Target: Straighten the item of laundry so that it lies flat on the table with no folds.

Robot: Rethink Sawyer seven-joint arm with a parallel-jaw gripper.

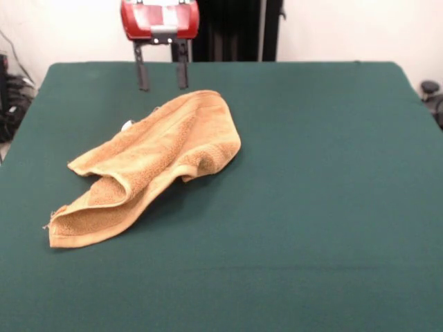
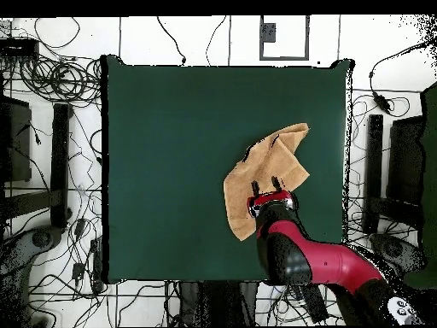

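Towel [image 1: 149, 166]: tan-orange terry, on the green surface [image 1: 318, 207], not yet flat. Lies left of centre in the front view, stretched diagonally from a rounded far end near the tool to a near-left corner. Bunched and doubled over on itself: a long fold runs down the middle, with an upper layer curling over a lower one and an open pocket showing between them at the near end. One pointed corner juts out to the left. Small white tag [image 1: 127, 125] peeks out at the far left edge. In the overhead view, reads as an irregular, elongated patch [image 2: 265, 175] rather than a square, toward the right side and the robot's edge of the surface [image 2: 171, 128].

Tool [image 1: 162, 76]: red-bodied, two dark fingers [image 1: 142, 72] tilted off straight down, spread apart with a clear gap, holding nothing. Poised above the surface just behind the towel's far end; no contact visible. In the overhead view, sits over the towel's robot-side portion [image 2: 266, 184].

Progress, judged: early. Nothing spread so far; at least one full fold and several wrinkles left to remove. Remaining, likely: grasp an upper-layer edge or corner, draw it open off the lower layer, then pull corners outward until square. Plenty of bare surface on every side for spreading.
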